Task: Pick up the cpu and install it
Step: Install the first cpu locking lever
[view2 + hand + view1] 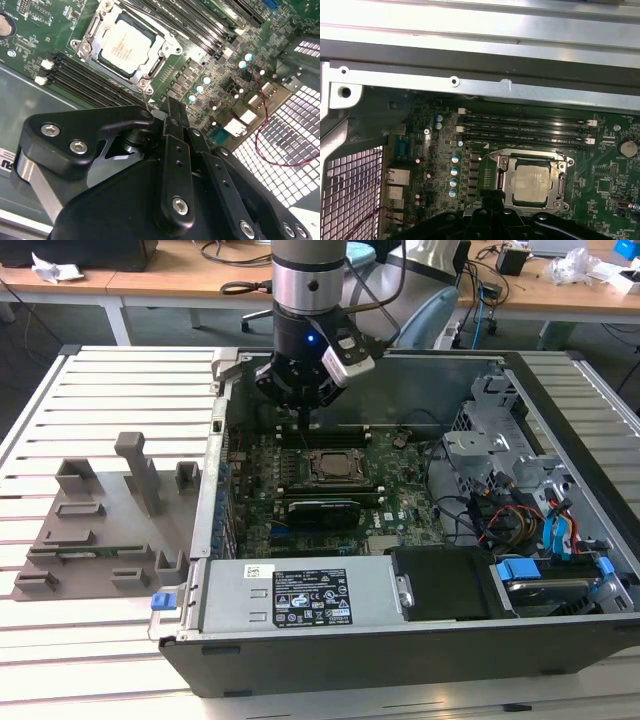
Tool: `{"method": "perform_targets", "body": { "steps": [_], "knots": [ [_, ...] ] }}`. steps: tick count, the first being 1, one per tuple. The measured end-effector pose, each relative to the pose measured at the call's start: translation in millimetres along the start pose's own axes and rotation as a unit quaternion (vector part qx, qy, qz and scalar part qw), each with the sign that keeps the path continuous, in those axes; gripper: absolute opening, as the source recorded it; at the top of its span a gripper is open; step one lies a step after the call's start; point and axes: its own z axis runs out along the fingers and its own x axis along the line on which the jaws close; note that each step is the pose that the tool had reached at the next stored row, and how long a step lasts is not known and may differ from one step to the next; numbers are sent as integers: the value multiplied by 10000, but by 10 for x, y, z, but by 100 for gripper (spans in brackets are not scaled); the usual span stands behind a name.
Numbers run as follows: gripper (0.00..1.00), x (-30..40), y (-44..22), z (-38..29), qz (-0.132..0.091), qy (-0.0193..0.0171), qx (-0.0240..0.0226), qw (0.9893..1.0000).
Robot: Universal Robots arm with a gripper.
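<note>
The cpu (535,182) lay flat inside the socket frame (502,172) on the motherboard (605,170) — already seated, silvery top upward. The gripper (305,415) hung above the board's far edge in the exterior view, beside the socket rather than over it — the chip lay just forward of its tip. The fingers (172,120) were drawn together, holding nothing.

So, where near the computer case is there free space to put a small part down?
The slatted table has a bare patch at the exterior view's left, behind the grey fixture. Inside the case it is crowded: motherboard, CPU in its socket, cables, and the gripper above.
</note>
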Motion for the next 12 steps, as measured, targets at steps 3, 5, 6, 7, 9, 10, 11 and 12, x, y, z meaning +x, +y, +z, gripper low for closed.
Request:
{"method": "perform_targets", "body": {
  "steps": [3, 5, 6, 7, 9, 10, 11, 12],
  "knots": [
    [11, 28, 2, 2, 0, 0, 0, 10000],
    [11, 51, 4, 6, 0, 0, 0, 10000],
    [11, 68, 5, 12, 0, 1, 1, 10000],
    [11, 79, 6, 15, 0, 1, 1, 10000],
    [11, 109, 13, 21, 0, 0, 0, 10000],
    [11, 119, 19, 24, 0, 0, 0, 10000],
    [11, 137, 34, 29, 1, 0, 0, 10000],
    [11, 149, 47, 33, 0, 0, 0, 10000]
  ]
}}
